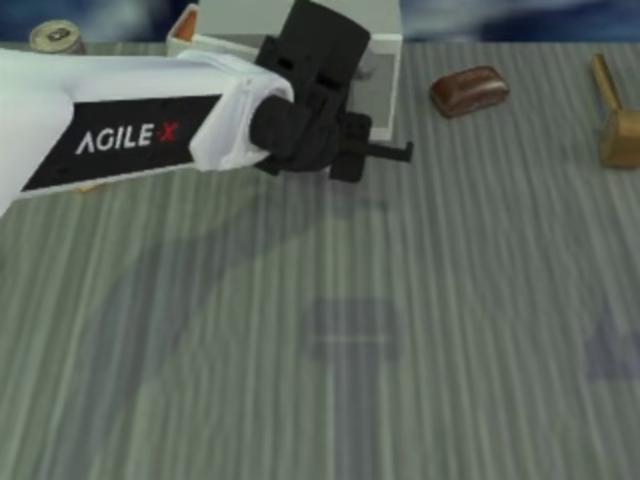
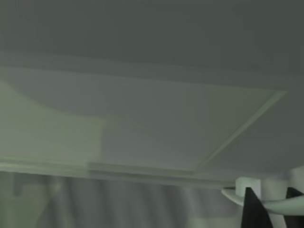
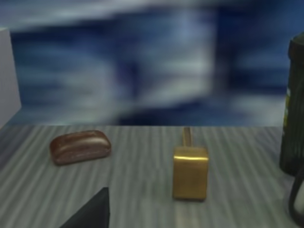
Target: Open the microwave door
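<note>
The microwave (image 1: pixel 384 60) stands at the table's far edge, mostly hidden under my left arm in the top view. The left wrist view is filled by the microwave door (image 2: pixel 142 118), a pale panel with a thin raised frame, seen from very near. The door's pale handle (image 2: pixel 278 205) runs between the two dark fingertips of my left gripper (image 2: pixel 274 211), which is open. In the top view this gripper (image 1: pixel 395 152) sits just in front of the microwave's right front corner. Part of my right gripper (image 3: pixel 92 213) shows in its wrist view; that arm is outside the top view.
A brown loaf-shaped object (image 1: pixel 469 90) and a golden mallet (image 1: pixel 615 115) lie right of the microwave. A can (image 1: pixel 56 38) and a white-and-orange box (image 1: pixel 190 35) stand at the far left. A dark bottle (image 3: pixel 294 109) stands near the right gripper.
</note>
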Action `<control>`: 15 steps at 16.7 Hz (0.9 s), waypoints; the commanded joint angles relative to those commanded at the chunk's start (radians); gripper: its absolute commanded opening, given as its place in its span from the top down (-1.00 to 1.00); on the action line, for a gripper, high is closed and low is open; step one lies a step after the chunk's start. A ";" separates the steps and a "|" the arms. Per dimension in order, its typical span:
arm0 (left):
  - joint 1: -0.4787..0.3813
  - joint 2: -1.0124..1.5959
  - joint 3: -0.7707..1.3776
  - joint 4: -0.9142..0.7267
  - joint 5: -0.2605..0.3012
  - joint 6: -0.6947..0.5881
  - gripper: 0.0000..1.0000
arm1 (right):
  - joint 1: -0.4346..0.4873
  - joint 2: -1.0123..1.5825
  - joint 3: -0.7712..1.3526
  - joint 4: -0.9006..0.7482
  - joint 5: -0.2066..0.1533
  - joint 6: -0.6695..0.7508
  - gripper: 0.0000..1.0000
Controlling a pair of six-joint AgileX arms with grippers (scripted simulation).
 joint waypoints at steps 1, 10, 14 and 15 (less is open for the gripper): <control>0.000 0.000 0.000 0.000 0.000 0.000 1.00 | 0.000 0.000 0.000 0.000 0.000 0.000 -1.00; 0.010 -0.026 -0.040 0.020 0.032 0.039 1.00 | 0.000 0.000 0.000 0.000 0.000 0.000 -1.00; 0.010 -0.026 -0.040 0.020 0.032 0.039 1.00 | 0.000 0.000 0.000 0.000 0.000 0.000 -1.00; 0.010 -0.026 -0.040 0.020 0.032 0.039 1.00 | 0.000 0.000 0.000 0.000 0.000 0.000 -1.00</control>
